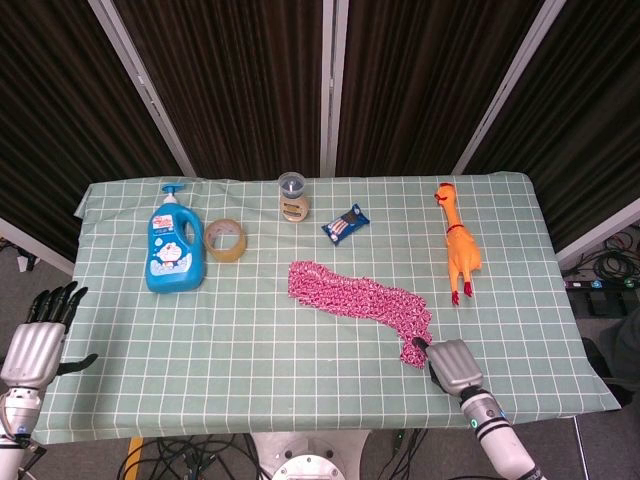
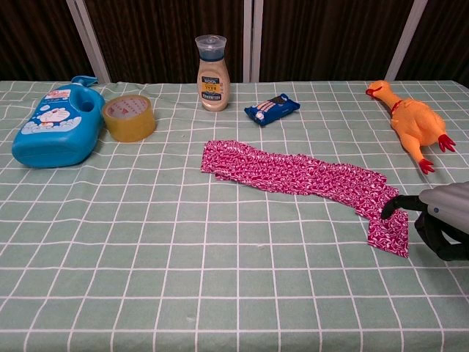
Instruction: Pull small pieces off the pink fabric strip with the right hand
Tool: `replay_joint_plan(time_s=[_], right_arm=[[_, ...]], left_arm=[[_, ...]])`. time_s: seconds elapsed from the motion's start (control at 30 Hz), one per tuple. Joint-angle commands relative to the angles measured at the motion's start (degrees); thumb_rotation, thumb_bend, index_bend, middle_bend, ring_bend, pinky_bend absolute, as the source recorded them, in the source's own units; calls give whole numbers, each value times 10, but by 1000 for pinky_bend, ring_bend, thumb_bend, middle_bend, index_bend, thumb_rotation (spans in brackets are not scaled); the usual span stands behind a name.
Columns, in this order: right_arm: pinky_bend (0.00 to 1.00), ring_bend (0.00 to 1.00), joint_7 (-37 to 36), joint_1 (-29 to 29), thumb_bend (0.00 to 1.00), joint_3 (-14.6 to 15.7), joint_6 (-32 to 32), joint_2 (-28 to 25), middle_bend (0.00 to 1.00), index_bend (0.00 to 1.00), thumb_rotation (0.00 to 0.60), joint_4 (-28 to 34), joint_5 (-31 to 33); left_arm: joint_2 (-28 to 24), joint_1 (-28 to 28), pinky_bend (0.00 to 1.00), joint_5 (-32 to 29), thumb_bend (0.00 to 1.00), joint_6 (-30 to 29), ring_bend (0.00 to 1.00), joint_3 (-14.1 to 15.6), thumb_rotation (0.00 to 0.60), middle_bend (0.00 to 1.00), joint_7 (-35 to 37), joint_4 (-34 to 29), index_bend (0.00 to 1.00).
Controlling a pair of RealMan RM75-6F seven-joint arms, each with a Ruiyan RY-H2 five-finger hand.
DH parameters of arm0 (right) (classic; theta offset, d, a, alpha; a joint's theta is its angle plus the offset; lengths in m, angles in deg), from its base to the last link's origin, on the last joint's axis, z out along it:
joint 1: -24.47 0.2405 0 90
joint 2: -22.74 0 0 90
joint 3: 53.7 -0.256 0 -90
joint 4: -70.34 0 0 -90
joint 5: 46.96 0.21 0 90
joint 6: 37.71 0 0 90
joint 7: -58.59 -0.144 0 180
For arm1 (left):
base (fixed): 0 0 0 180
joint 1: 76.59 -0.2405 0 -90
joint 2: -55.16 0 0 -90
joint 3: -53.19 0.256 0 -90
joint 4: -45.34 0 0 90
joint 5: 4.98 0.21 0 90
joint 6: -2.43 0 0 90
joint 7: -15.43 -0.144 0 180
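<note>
While the pink fabric strip lies flat near the middle of the bench, running from its centre toward four o'clock, the right robot hand sits at the strip's four o'clock end. In the chest view, dark fingertips of the right robot hand touch the edge of that end, where the fabric bends down toward six o'clock; whether they actually pinch the cloth cannot be told, since the rest of the fingers curl under the grey back of the hand. The left robot hand hangs off the bench's eight o'clock corner, fingers straight and apart, holding nothing.

At ten o'clock a blue detergent bottle lies on the checked green cloth, with a roll of tape just beside it on its three o'clock side. A small jar with a dark lid stands at twelve o'clock. A blue snack packet rests near it, toward one o'clock. An orange rubber chicken lies at two o'clock, head pointing to twelve, well apart from the strip.
</note>
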Motion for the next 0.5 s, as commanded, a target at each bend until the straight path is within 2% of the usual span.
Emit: replay_joint_plan(time_s=[0.03, 0.3, 0.5], right_arm=[[776, 839, -5, -3, 1000, -1, 7, 1, 878, 235, 600, -9, 8], [776, 839, -4, -7, 1000, 0, 23, 17, 878, 237, 600, -24, 13], [776, 839, -3, -8, 1000, 4, 30, 22, 878, 237, 600, -13, 1]], left_arm=[[2, 1, 46, 0, 91, 1, 0, 0, 600, 0, 2, 2, 20], [3, -1, 45, -1, 92, 3, 0, 1, 600, 0, 5, 8, 21], [2, -2, 46, 1, 91, 0, 0, 1, 600, 0, 8, 7, 21]])
